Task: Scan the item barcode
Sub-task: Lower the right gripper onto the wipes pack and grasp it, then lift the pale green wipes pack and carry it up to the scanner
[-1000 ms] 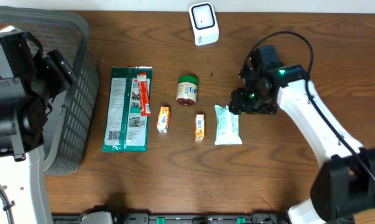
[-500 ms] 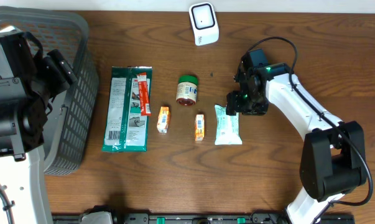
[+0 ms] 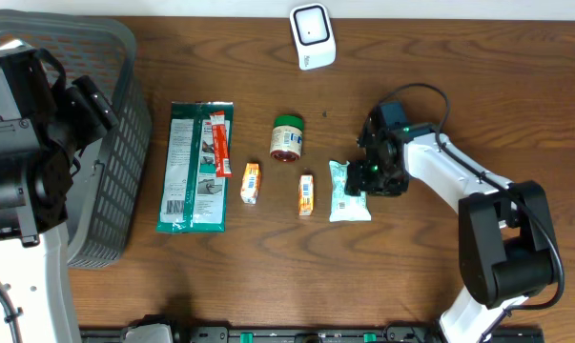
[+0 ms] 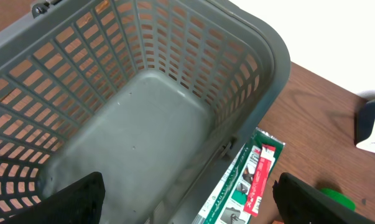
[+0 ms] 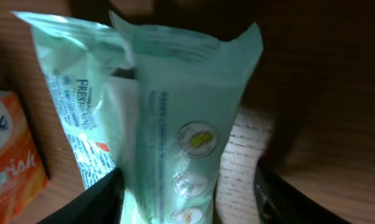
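Right fingers astride crinkly pale-green pouch

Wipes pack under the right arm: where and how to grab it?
Pinch the wipes pack across its narrow width, coming straight down. It lies flat with its long side edges free. The orange box sits close on its left, so keep that finger tight. The right gripper hangs open over it.

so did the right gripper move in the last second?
Yes. The right gripper shifted left and down-frame, closing in over the right edge of the unmoved pale green plastic packet.
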Robot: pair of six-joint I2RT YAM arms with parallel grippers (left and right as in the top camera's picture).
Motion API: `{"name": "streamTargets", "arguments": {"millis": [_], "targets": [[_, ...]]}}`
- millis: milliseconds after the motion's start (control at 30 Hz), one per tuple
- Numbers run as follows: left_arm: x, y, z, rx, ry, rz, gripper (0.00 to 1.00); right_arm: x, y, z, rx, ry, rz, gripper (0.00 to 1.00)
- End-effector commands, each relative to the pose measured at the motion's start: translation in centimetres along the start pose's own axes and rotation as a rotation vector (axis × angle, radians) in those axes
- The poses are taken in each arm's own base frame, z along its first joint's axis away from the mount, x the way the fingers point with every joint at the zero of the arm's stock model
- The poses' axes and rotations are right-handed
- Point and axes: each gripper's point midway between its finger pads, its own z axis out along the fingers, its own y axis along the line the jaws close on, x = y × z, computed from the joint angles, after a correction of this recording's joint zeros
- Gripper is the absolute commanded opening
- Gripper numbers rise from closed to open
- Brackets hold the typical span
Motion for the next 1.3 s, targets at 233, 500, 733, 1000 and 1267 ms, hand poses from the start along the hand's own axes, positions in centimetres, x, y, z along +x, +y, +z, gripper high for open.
{"name": "streamTargets", "arguments": {"millis": [233,500,733,1000,1267], "targets": [[-0.2,0.3,-0.1,-0.011,-0.007,-0.006,0.88,1.5,-0.8,2.9,-0.023,-0.01,0.065,0.01],[-0.2,0.3,-0.1,-0.011,-0.007,-0.006,0.88,-0.8,1.1,-5.4,-0.205,-0.123,-0.052,0.01],[-0.2,0.3,-0.1,-0.011,-0.007,-0.006,0.88,-1.4,2.3,-12.5,-0.239,-0.336,-0.171,0.01],[-0.2,0.3,-0.1,-0.011,-0.007,-0.006,0.88,-1.1,4.8,-19.0,-0.26,-0.564,-0.355,0.01],[-0.2,0.3,-0.1,-0.011,-0.007,-0.006,0.88,-1.4,6.8,-26.6,-0.222,-0.681,-0.401,0.01]]}}
